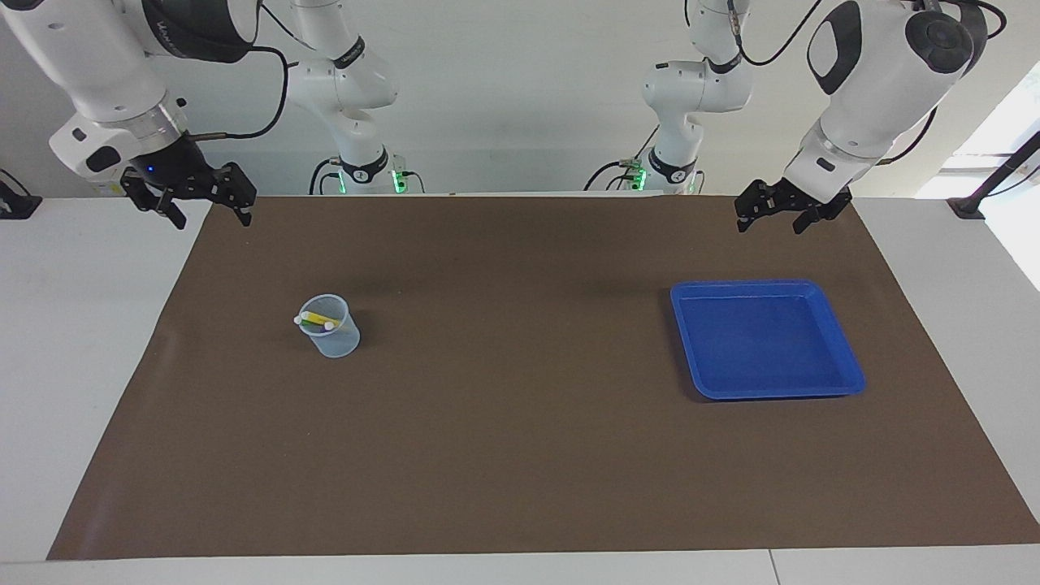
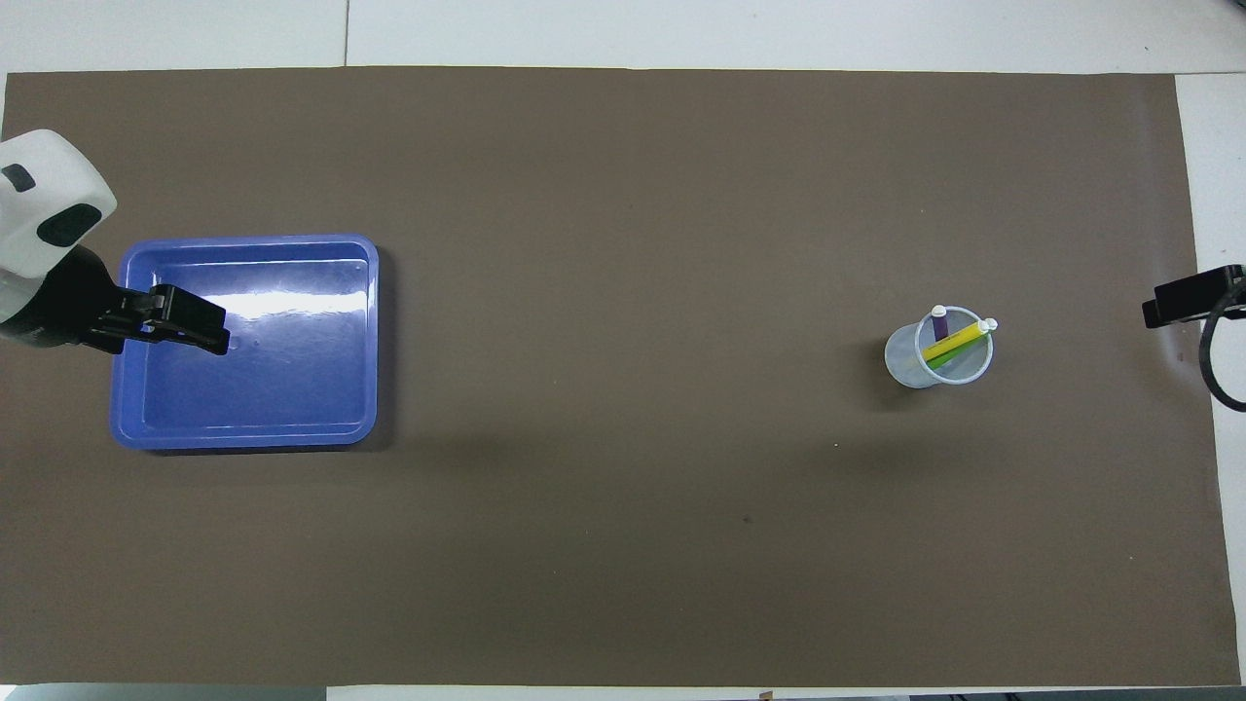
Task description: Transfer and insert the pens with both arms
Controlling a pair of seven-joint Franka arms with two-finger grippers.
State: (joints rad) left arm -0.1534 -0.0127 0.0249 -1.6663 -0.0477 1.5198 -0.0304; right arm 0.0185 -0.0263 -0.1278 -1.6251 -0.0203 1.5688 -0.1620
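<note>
Three pens stand together in a clear plastic cup (image 1: 331, 327) (image 2: 936, 350) on the brown mat, toward the right arm's end of the table. They are a yellow pen (image 2: 955, 341) (image 1: 318, 318), a green pen (image 2: 942, 358) and a purple pen (image 2: 939, 322), each with a pale cap. My right gripper (image 1: 209, 214) (image 2: 1182, 300) hangs open and holds nothing, high over the mat's edge at that end, well away from the cup. My left gripper (image 1: 770, 224) (image 2: 185, 327) waits open with nothing in it, raised over the mat by the blue tray.
A blue tray (image 1: 845, 361) (image 2: 243, 239) with nothing in it lies on the mat toward the left arm's end. The brown mat (image 1: 520, 455) covers most of the white table. A black cable (image 2: 1212, 360) loops under the right wrist.
</note>
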